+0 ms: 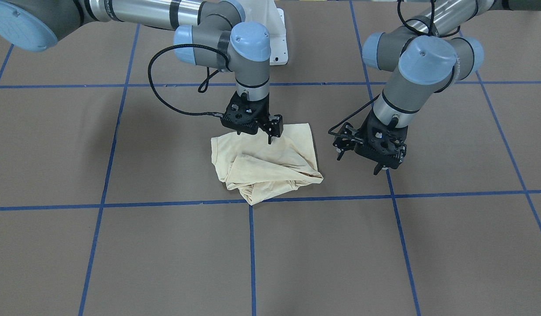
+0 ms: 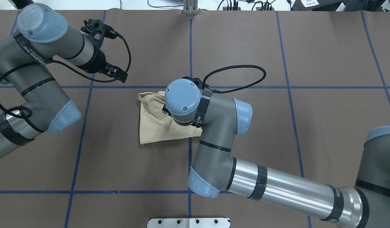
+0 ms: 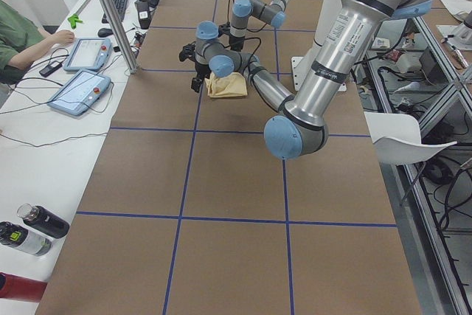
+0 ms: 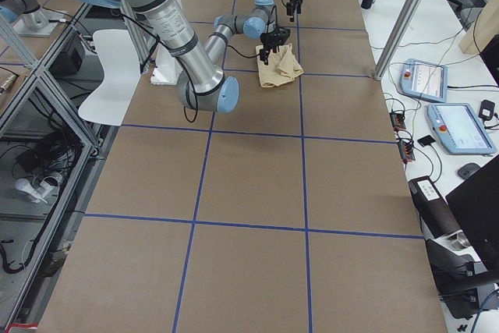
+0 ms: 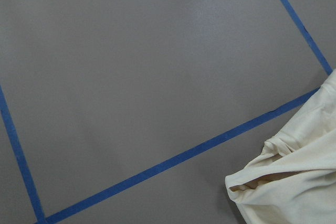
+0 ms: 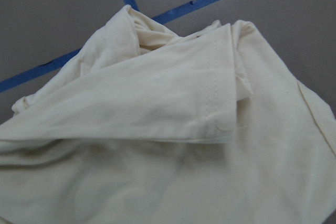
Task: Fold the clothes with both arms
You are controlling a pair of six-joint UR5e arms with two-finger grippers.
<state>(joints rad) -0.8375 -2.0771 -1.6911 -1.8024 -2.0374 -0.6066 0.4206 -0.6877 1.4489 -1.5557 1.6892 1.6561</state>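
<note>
The pale cream-yellow T-shirt [image 1: 266, 169] lies in a folded, rumpled bundle on the brown table near the crossing of two blue tape lines. It also shows in the overhead view [image 2: 154, 122]. Its print and neck label are hidden. My right gripper [image 1: 255, 137] hangs just above the shirt's robot-side edge, open and empty; its wrist view is filled with folds of the shirt [image 6: 168, 129]. My left gripper [image 1: 359, 163] is open and empty over bare table beside the shirt, apart from it. Its wrist view shows a corner of the shirt [image 5: 294, 177].
Blue tape lines [image 1: 252, 259] split the brown table into squares. The white pedestal base [image 1: 280, 39] stands behind the shirt. An operator sits at a side desk with tablets [image 3: 77, 86], beside a metal pole [image 3: 110, 16]. Bottles [image 3: 29, 230] lie at the near corner.
</note>
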